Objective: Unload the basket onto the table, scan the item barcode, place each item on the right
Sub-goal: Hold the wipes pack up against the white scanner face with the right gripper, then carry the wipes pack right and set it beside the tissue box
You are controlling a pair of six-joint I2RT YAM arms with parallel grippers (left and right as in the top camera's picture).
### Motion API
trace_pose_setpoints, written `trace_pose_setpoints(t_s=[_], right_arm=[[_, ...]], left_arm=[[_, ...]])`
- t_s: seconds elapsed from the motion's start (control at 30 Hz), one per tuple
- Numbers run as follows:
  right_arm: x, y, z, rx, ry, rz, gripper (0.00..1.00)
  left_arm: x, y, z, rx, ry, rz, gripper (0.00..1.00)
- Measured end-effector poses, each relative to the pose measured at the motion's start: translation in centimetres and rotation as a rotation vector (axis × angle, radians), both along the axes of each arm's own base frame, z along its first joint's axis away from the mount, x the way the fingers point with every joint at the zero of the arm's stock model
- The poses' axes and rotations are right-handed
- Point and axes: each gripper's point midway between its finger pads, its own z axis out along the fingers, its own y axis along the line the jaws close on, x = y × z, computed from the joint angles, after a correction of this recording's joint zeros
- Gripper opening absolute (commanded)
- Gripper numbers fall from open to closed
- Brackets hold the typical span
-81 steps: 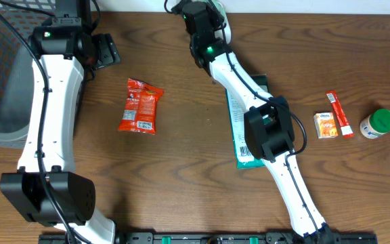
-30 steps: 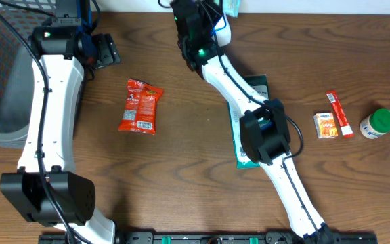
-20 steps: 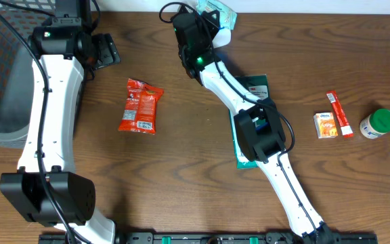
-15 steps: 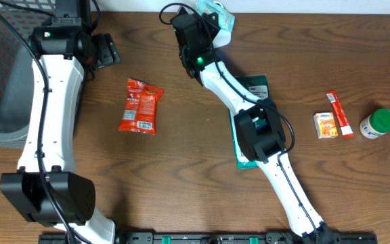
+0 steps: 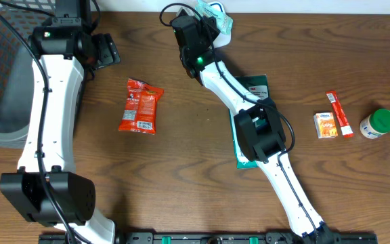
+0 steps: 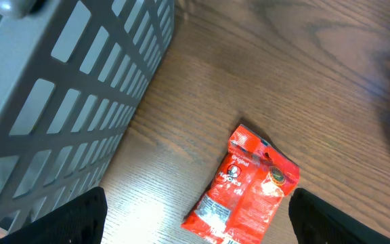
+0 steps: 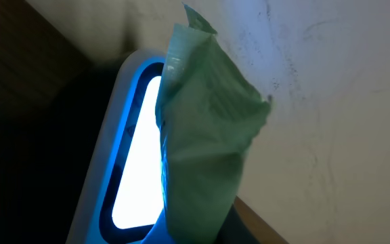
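Right jaws clamp the green packet (image 7: 205, 135), which juts from them just before the scanner (image 7: 135, 169) with its glowing blue window at the worktop's (image 5: 181, 190) far edge. Left jaws gape, holding nothing, near the red snack bag (image 6: 249, 186).

A dark brown wooden table (image 5: 181, 183) with a fine, streaky grain fills the scene. Along its far edge runs a pale off-white wall (image 7: 330, 81), scuffed and faintly marked. A grey slatted basket (image 6: 59, 102) stands at the left side, and a soft glare of light lies on the wood beside it
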Motion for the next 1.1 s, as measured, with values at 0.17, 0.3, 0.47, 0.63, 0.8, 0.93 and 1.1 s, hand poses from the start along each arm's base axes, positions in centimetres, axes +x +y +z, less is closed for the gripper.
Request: trace_pose_setpoints(t_s=[0.17, 0.3, 0.47, 0.63, 0.8, 0.93, 1.1], right_arm=[[0.0, 0.0, 0.0, 0.038, -0.014, -0.011, 0.01], [-0.1, 0.3, 0.4, 0.100, -0.013, -0.004, 0.01], [-0.9, 1.0, 4.5, 0.207, -0.008, 0.029, 0.01], [-4.4, -0.4, 13.3, 0.307, 0.011, 0.019, 0.01], [-11.5, -3.6, 22.6, 0.448, 0.077, 0.012, 0.01], [-17.6, -6.1, 25.8, 0.580, 0.201, 0.018, 0.01], [-22.7, -10.2, 24.9, 0.685, 0.409, -0.047, 0.01]], left_arm=[[0.0, 0.0, 0.0, 0.000, 0.000, 0.000, 0.86], [0.0, 0.0, 0.0, 0.000, 0.000, 0.000, 0.86], [0.0, 0.0, 0.0, 0.000, 0.000, 0.000, 0.86], [0.0, 0.0, 0.0, 0.000, 0.000, 0.000, 0.86], [0.0, 0.0, 0.0, 0.000, 0.000, 0.000, 0.86], [0.0, 0.0, 0.0, 0.000, 0.001, 0.000, 0.86], [0.0, 0.0, 0.0, 0.000, 0.000, 0.000, 0.86]])
